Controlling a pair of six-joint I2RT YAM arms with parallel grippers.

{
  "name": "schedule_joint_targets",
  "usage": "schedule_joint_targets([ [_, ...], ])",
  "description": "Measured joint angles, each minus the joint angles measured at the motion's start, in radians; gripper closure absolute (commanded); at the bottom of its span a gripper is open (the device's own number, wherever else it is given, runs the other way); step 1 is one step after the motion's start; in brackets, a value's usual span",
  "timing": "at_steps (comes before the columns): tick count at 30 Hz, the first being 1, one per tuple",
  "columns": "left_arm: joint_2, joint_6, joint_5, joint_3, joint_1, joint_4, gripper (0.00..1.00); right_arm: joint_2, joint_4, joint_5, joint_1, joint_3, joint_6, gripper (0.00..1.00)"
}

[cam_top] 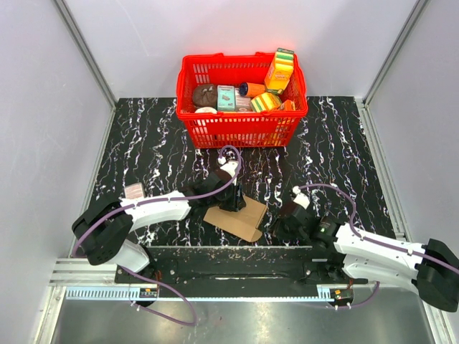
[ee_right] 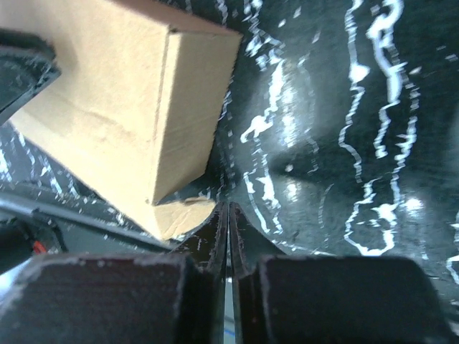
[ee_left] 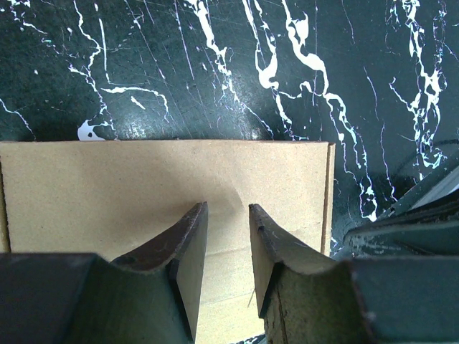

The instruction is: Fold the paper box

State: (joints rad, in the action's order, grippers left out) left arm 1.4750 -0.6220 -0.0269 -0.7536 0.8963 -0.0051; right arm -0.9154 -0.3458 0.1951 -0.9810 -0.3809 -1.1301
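Note:
The paper box [cam_top: 242,222] is plain brown cardboard, lying on the black marble table just in front of the arm bases. My left gripper [cam_top: 234,203] stands over its far edge. In the left wrist view the cardboard panel [ee_left: 143,186] fills the lower half, and the left gripper [ee_left: 228,208] is open above it, tips on or just over the panel, with nothing between the fingers. My right gripper [cam_top: 281,229] sits just right of the box. In its own view the box [ee_right: 122,93] shows a raised side wall, and the right gripper [ee_right: 228,206] is shut and empty beside the box's near corner.
A red plastic basket [cam_top: 215,129] full of colourful packages stands at the back centre. A small pinkish item [cam_top: 134,190] lies at the left by the left arm. A metal rail [cam_top: 229,252] runs along the near table edge. Grey walls enclose the table.

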Motion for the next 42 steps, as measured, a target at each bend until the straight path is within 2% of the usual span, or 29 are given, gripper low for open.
schedule_joint_targets([
  [9, 0.001, 0.000, 0.000, 0.000, 0.000, 0.000, 0.66, -0.038, 0.102, -0.137, -0.010, -0.005, -0.001, 0.97],
  [25, 0.001, -0.001, 0.000, 0.000, 0.000, 0.000, 0.66, -0.185, 0.204, -0.151, -0.012, -0.005, -0.002, 0.97],
  [42, 0.001, -0.005, 0.001, 0.000, 0.000, 0.004, 0.66, -0.210, 0.351, -0.153, -0.014, 0.054, -0.049, 0.96],
])
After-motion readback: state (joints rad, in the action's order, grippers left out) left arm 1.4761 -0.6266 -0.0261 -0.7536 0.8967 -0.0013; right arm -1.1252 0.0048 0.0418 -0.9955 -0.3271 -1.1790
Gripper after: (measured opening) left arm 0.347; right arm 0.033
